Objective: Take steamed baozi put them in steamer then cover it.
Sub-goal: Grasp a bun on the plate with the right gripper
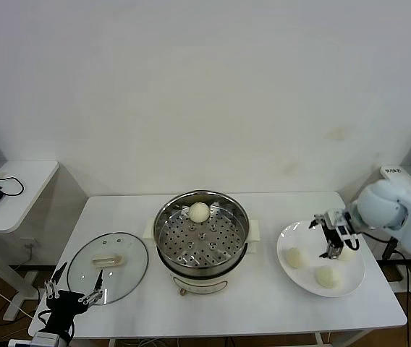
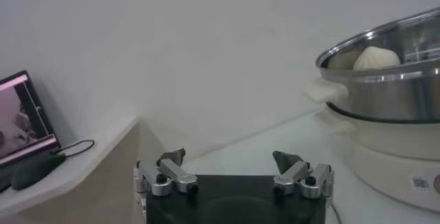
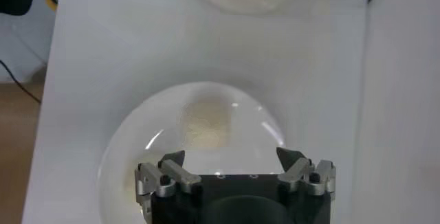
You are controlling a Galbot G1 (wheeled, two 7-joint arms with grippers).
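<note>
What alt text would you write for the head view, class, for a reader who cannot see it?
A steel steamer holding one bun stands mid-table, its glass lid lying flat to the left. On the right, the open right gripper hangs over a white plate with three buns; the open left gripper waits by the lid.

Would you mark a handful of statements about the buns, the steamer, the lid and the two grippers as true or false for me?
1. One baozi lies in the steamer. True.
2. The cover sits on the steamer. False: it lies flat on the table, on the steamer's left.
3. Three buns remain on the white plate. True.
4. The right gripper is shut on a bun. False: it is above the plate, open and empty.
5. The left gripper holds the cover's handle. False: it waits open at the table's near left edge, beside the cover.
</note>
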